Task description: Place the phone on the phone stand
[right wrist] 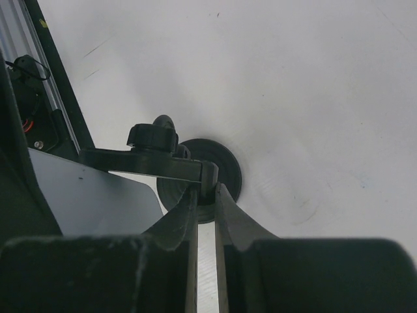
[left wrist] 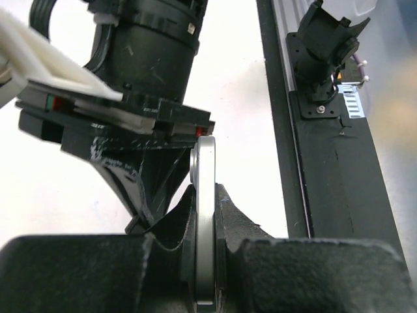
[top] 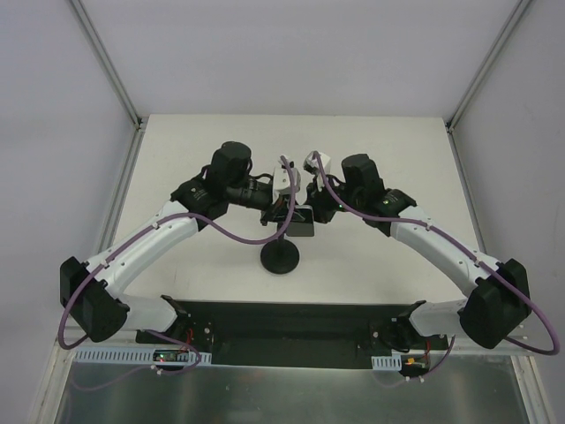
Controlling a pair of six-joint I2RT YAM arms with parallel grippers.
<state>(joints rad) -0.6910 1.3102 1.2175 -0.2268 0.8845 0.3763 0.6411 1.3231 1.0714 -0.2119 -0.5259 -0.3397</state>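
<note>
The phone stand's round black base [top: 281,257] sits mid-table. The phone [top: 297,221] is held just above it, between both grippers. My left gripper [top: 275,208] is shut on the phone; in the left wrist view its silvery edge [left wrist: 205,189] stands upright between the fingers [left wrist: 205,218]. My right gripper [top: 312,213] is shut on the end of the stand's bracket [right wrist: 156,166], fingertips [right wrist: 207,189] pinching it above the disc base [right wrist: 229,171]. A grey face of the phone [right wrist: 98,195] shows left of the right fingers. The stem is mostly hidden.
A black mounting bar [top: 282,322] runs along the near edge and also shows in the left wrist view [left wrist: 332,182]. Aluminium frame rails [top: 124,185] and pale walls bound the white table [top: 388,150]. The two wrists nearly touch over the stand.
</note>
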